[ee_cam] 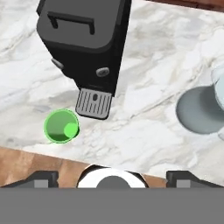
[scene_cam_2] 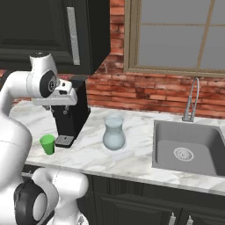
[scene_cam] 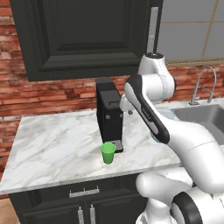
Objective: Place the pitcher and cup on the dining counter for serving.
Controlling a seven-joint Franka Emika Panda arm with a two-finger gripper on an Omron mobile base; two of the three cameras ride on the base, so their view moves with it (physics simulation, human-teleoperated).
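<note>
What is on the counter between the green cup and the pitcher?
In the right base view, the coffee machine's drip tray sits beside the cup; then bare marble up to the pitcher.

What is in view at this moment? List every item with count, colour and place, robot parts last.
cup: 1, bright green, on the counter by the coffee machine's drip tray.
pitcher: 1, pale glassy blue-grey, upright on the counter between coffee machine and sink.
coffee machine: 1, black, at the back of the counter.
counter: 1, white-grey marble over black cabinets.
sink: 1, grey, set in the counter at the right.
faucet: 1, silver, behind the sink.
upper cabinet: 1, black, on the brick wall.
window: 1, above the sink.
arm: 1, white with dark joints, raised over the counter.
gripper: 1, open, above the counter edge, holding nothing.
</note>
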